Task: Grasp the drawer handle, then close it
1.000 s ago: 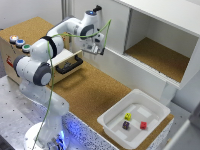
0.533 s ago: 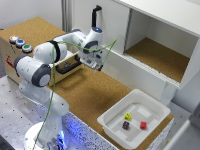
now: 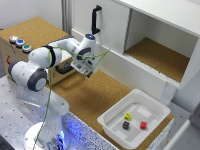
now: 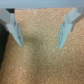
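Observation:
The drawer handle [image 3: 63,69] shows as a short black bar low on the wooden cabinet [image 3: 11,54], partly hidden behind my arm. The drawer itself is barely visible there. My gripper [image 3: 87,73] hangs just off the handle, toward the exterior view's right, well above the cork floor and pointing down. In the wrist view the gripper [image 4: 41,35] is open, with only cork between its two grey fingers [image 4: 15,32]. A dark shape [image 4: 2,42] sits at the frame's edge beside one finger; I cannot tell what it is.
Behind the gripper stands a large white cabinet with an upright black handle [image 3: 95,19] and a cork-lined compartment [image 3: 155,55]. A white tray [image 3: 112,120] holding small coloured blocks lies at the front right. Three buttons [image 3: 19,42] top the wooden cabinet.
The gripper has come down from beside the upright black handle toward the cork floor, shifting slightly to the exterior view's left, closer to the drawer. It stays open.

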### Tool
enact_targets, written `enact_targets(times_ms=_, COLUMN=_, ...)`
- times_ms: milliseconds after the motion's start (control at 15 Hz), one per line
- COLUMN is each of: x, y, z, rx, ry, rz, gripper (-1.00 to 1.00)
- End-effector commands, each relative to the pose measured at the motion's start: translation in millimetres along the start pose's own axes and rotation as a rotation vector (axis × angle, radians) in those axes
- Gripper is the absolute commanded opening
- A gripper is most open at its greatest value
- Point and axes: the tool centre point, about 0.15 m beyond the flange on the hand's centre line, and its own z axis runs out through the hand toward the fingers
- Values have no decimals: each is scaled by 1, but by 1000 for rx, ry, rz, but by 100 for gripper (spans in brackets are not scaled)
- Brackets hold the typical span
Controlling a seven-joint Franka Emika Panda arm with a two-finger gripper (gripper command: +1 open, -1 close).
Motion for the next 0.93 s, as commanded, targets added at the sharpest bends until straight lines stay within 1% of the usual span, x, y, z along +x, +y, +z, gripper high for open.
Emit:
enact_targets(times_ms=0, x=-3, y=-25, z=18, rx=-21, ry=110, rz=0, gripper=-100)
enact_targets(times_ms=133, x=1, y=-33, z=23, rx=-2, ry=118, rz=-21, gripper=-100)
enact_targets(times_ms=200, x=4, y=-41, z=25, rx=-14, ry=132, rz=-42, gripper=-100)
enact_targets(times_ms=333, x=5, y=-58, z=31, rx=17, ry=154, rz=-84, gripper=-100)
enact_targets(times_ms=467, x=5, y=-74, z=36, rx=10, ry=151, rz=-121, gripper=-100)
enact_targets(times_ms=600, x=4, y=-89, z=32, rx=-3, ry=160, rz=-120, gripper=-100)
enact_targets(times_ms=667, x=3, y=-105, z=32, rx=-25, ry=165, rz=-117, gripper=-100)
enact_targets(times_ms=733, x=3, y=-114, z=32, rx=-23, ry=156, rz=-101, gripper=-100)
enact_targets(times_ms=800, x=3, y=-123, z=31, rx=-6, ry=151, rz=-76, gripper=-100)
enact_targets(times_ms=867, x=4, y=-137, z=31, rx=-5, ry=155, rz=-56, gripper=-100)
